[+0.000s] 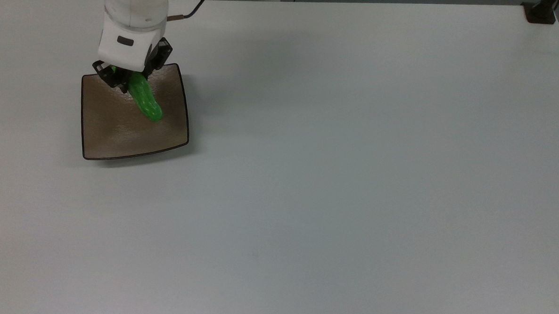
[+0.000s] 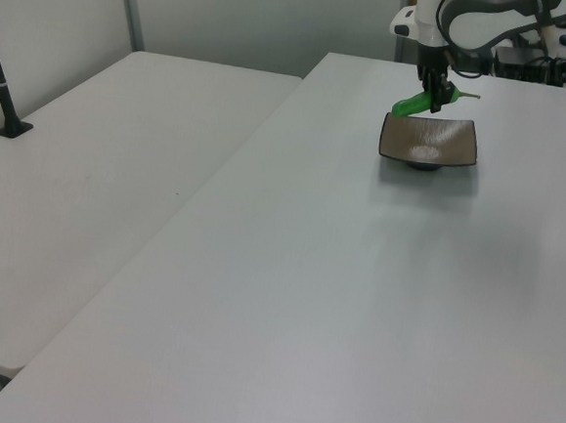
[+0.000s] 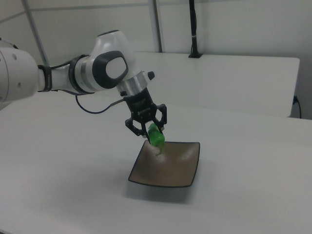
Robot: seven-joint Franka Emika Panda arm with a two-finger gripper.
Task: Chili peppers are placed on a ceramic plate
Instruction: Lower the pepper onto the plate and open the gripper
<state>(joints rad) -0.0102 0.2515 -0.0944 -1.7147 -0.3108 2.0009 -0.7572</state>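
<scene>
The bright green chili pepper [image 1: 145, 102] hangs in the air above the square brown ceramic plate [image 1: 115, 133], clear of its surface. My gripper [image 1: 128, 77] is shut on the pepper's upper end, over the plate's far part in the top view. In the right view the gripper [image 3: 147, 127] holds the pepper [image 3: 157, 136] above the plate [image 3: 170, 168], with its thin stem pointing down. In the left view the pepper [image 2: 414, 104] lies tilted in the gripper [image 2: 437, 94], above the plate [image 2: 450, 146].
The plate rests near the left end of a wide white table [image 1: 354, 179] in the top view. A black post base [image 1: 540, 12] stands at that table's far right corner. A second white table [image 2: 99, 177] adjoins it on the left view's left.
</scene>
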